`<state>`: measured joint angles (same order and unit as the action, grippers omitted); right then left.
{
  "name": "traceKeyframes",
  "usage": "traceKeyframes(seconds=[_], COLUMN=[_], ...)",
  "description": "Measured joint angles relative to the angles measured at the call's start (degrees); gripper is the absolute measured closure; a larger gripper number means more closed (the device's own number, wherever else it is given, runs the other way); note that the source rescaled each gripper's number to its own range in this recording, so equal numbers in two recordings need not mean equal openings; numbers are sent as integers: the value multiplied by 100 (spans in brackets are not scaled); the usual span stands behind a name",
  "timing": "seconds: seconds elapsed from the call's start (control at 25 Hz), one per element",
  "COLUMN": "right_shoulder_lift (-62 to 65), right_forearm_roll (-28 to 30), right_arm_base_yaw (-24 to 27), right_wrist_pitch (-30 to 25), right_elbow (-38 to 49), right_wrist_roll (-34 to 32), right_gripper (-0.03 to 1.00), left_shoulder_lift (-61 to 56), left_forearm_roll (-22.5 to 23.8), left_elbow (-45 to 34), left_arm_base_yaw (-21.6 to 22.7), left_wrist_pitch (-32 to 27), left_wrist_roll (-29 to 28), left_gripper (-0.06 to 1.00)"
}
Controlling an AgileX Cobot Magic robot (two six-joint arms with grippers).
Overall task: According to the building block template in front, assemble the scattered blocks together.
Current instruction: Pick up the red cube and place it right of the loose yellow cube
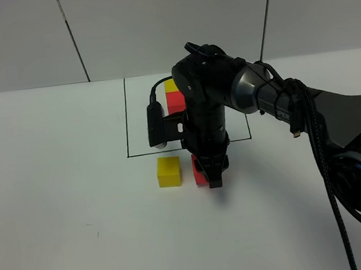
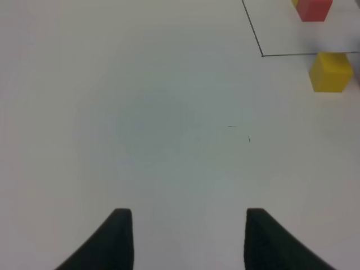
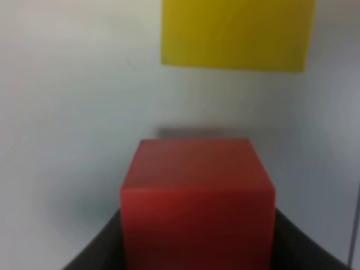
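Observation:
The template's yellow cube (image 1: 171, 85) and red cube (image 1: 175, 101) touch inside a black-lined rectangle (image 1: 126, 128) at the back. In front of the rectangle sits the loose yellow cube (image 1: 169, 171). My right gripper (image 1: 212, 174) points down just right of it and is shut on the loose red cube (image 1: 200, 173), low at the table. In the right wrist view the red cube (image 3: 197, 197) fills the space between the fingers (image 3: 95, 253), with the yellow cube (image 3: 236, 34) a small gap beyond. My left gripper (image 2: 188, 242) is open and empty over bare table.
The right arm (image 1: 274, 98) reaches in from the right and hides part of the rectangle. The left wrist view shows the loose yellow cube (image 2: 331, 71), the rectangle's corner (image 2: 262, 54) and the template's red cube (image 2: 314, 8) far off. A white wall stands behind the table.

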<state>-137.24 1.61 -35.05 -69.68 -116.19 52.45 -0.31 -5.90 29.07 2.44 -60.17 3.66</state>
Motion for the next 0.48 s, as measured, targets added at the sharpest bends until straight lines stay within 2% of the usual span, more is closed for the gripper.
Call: traceKeyframes(seconds=[0.48], right_shoulder_lift=[-271], right_forearm_roll=[-340], right_arm_base_yaw=[108], right_wrist_pitch=[57], right_elbow=[-70], right_wrist_roll=[-277], right_gripper=[96], left_shoulder_lift=[0], left_forearm_roll=[5], left_elbow=[0], left_arm_base_yaw=[0], left_wrist_pitch=[0], left_wrist_roll=[0], left_gripper=[92])
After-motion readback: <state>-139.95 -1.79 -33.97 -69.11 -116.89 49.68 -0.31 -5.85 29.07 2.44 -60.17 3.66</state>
